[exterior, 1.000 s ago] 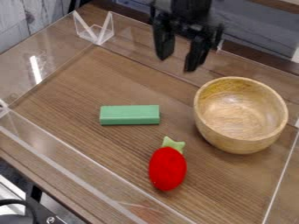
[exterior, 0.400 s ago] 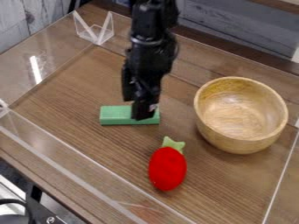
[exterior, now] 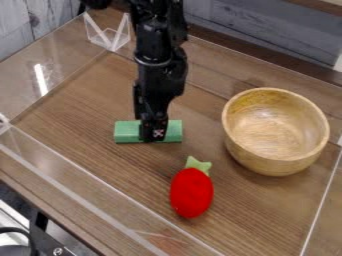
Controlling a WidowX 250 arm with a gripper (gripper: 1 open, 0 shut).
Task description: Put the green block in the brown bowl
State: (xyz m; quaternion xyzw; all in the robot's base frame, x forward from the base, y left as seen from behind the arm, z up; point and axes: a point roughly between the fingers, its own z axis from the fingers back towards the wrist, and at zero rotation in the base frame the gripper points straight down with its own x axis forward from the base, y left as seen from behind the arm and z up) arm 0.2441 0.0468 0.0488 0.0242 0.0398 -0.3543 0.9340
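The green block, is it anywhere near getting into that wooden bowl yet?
Not yet. The green block lies flat on the table, left of the brown bowl, which holds nothing. The gripper is down over the block with jaws open, seemingly about to grasp it. Gripping, lifting, carrying it across and dropping it in remain.

A wooden table point(exterior: 80, 110) with clear walls carries a green block point(exterior: 130, 131), a brown bowl point(exterior: 275, 129) and a red strawberry toy point(exterior: 191, 190).
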